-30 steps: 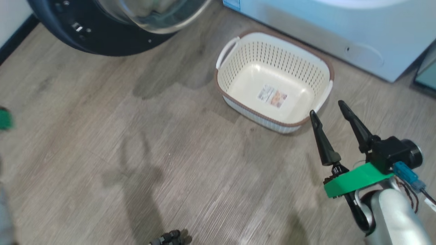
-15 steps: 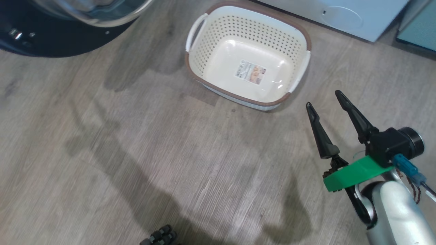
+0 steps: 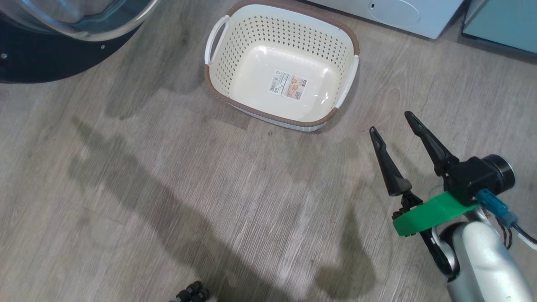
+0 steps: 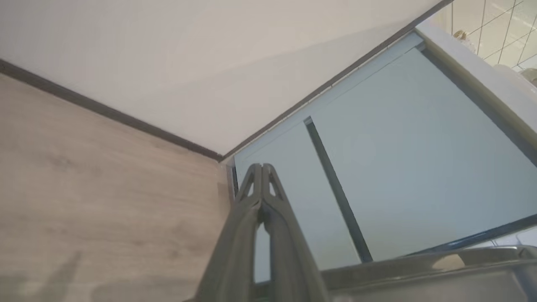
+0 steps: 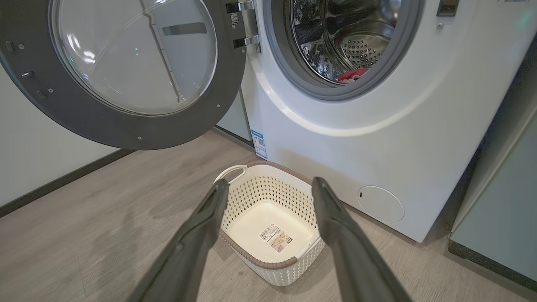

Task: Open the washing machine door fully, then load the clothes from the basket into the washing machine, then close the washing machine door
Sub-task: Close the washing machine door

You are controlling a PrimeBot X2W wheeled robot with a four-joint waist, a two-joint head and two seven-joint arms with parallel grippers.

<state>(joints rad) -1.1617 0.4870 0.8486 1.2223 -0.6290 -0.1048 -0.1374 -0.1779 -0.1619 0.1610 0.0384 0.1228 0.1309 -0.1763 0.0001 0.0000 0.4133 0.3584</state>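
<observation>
Clothes (image 5: 351, 75) in w/m (image 5: 377, 138), door (image 5: 126, 132) open

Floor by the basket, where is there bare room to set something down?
Widest bare floor lies on the basket's near side, left of the right gripper. The basket itself holds nothing. Crowded: the strip between basket and washing machine, and under the open door.
</observation>
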